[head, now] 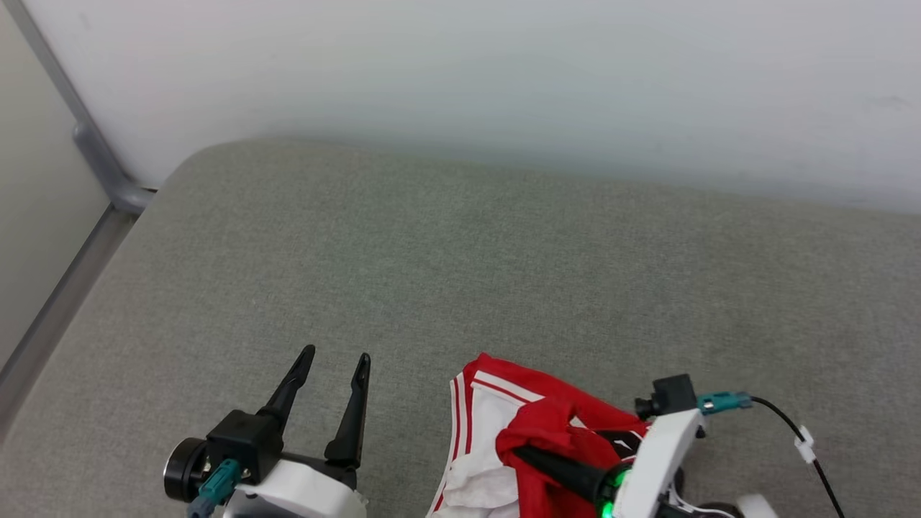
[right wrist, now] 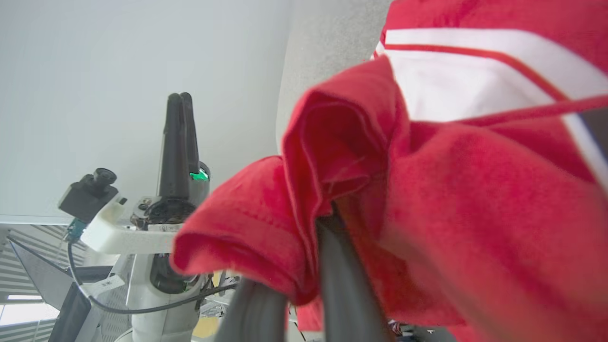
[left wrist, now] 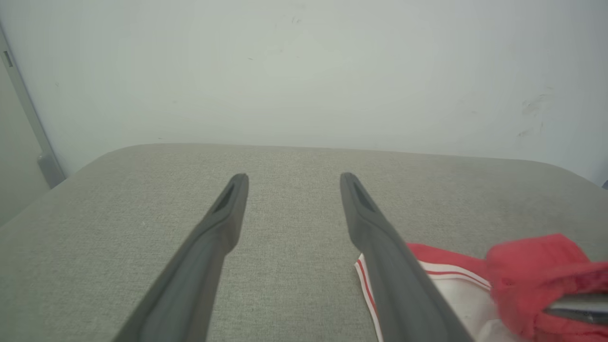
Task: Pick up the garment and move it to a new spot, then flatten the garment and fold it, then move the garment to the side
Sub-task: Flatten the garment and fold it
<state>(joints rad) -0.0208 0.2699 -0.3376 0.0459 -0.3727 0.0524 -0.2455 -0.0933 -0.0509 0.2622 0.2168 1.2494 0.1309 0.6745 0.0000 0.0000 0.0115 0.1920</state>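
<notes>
The garment [head: 496, 410] is a bunched red shirt with a white sleeve and red-striped trim, lying at the near edge of the grey fabric surface [head: 504, 259]. My right gripper [head: 524, 455] reaches in from the right, shut on a red fold. In the right wrist view the red cloth [right wrist: 427, 190] wraps over my dark fingers [right wrist: 349, 294] and hides their tips. My left gripper [head: 337, 357] hovers to the garment's left, open and holding nothing. In the left wrist view this gripper [left wrist: 293, 178] stands wide apart, with the garment [left wrist: 527, 266] at lower right. The print is partly hidden.
A white wall [head: 504, 72] rises behind the grey surface. A grey metal rail [head: 93, 144] runs down the far left beside the surface's rounded corner. Bare grey fabric stretches ahead of and between both grippers.
</notes>
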